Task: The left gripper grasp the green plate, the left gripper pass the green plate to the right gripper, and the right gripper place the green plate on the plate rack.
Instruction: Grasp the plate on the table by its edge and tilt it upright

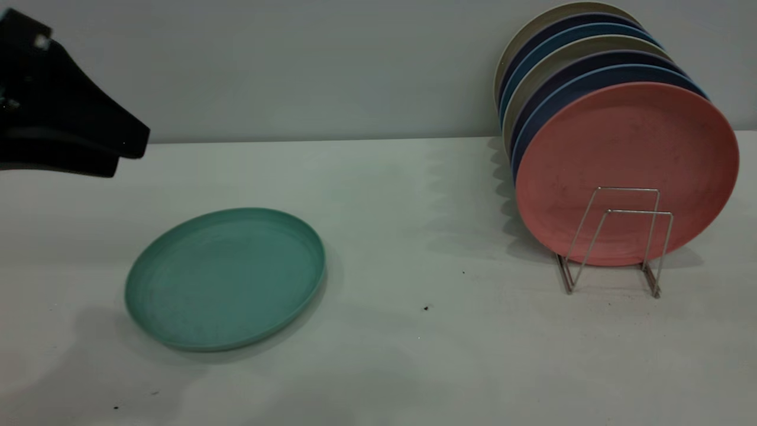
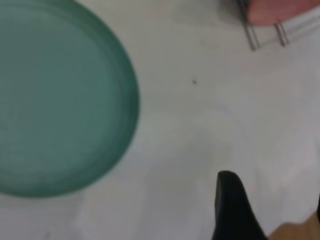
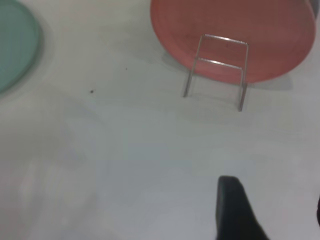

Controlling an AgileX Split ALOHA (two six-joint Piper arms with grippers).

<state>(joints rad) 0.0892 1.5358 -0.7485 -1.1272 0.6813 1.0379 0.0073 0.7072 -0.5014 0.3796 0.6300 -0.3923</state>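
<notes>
In the exterior view we count one green plate (image 1: 225,278) lying flat on the white table (image 1: 414,355), well apart from the plate rack (image 1: 615,239) and to its left. We count seven plates standing on edge in the rack: one salmon-pink plate (image 1: 627,165) at the front, and behind it four blue and two cream or grey ones. Two wire loops of the rack stand in front of the pink plate. The left gripper (image 1: 127,151) hangs above the table, farther from the rack than the green plate is; its two fingers are open, but we cannot tell whether they are moving.

In the left wrist view one black finger (image 2: 232,210) shows over bare table beside the green plate (image 2: 55,100), not touching it.

In the right wrist view one finger (image 3: 235,210) of the right gripper hovers over the table near the rack (image 3: 217,70); we cannot tell how its jaws stand.
</notes>
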